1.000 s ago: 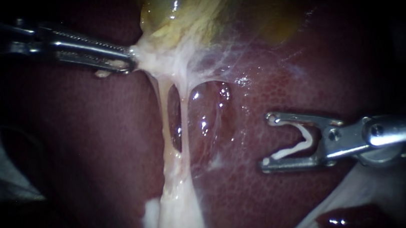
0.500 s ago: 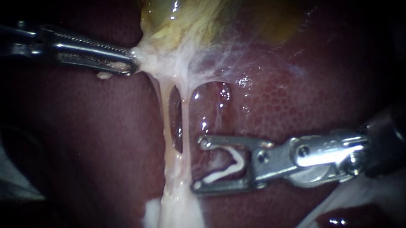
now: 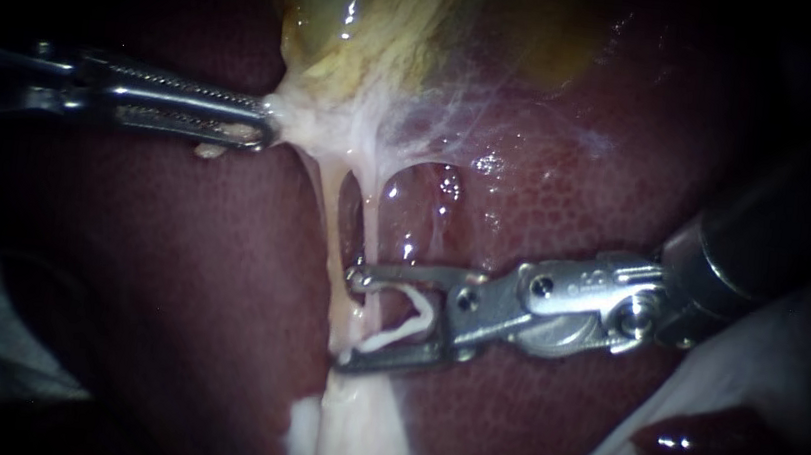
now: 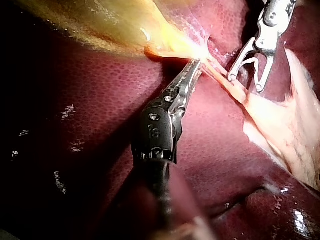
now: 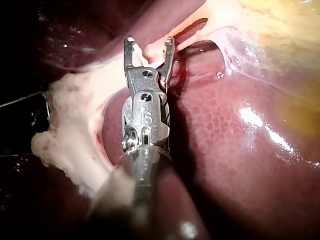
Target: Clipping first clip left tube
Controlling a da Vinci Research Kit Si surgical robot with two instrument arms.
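My left instrument [image 3: 260,124] comes in from the left, its jaws shut on the white tissue under the yellow gallbladder [image 3: 367,22], pulling it sideways. Two pale tubes hang from there: the left tube [image 3: 331,220] and the right tube [image 3: 373,219]. My right instrument [image 3: 349,319] stands with open jaws carrying a white clip [image 3: 405,323]. The right tube lies between the jaws, and their tips reach the left tube. The left wrist view shows the left instrument [image 4: 197,65] gripping and the right instrument [image 4: 245,84] open beside it. Pale tissue sits between the right instrument [image 5: 149,42] jaws.
Dark red liver [image 3: 549,202] lies behind and around both tubes. Below the jaws the tubes merge into a thick white band of tissue [image 3: 344,432]. More white tissue [image 3: 763,366] lies under the right shaft.
My right instrument has moved left and slightly down, from over the liver to the tubes, so its open jaws now straddle them. The left instrument has held still.
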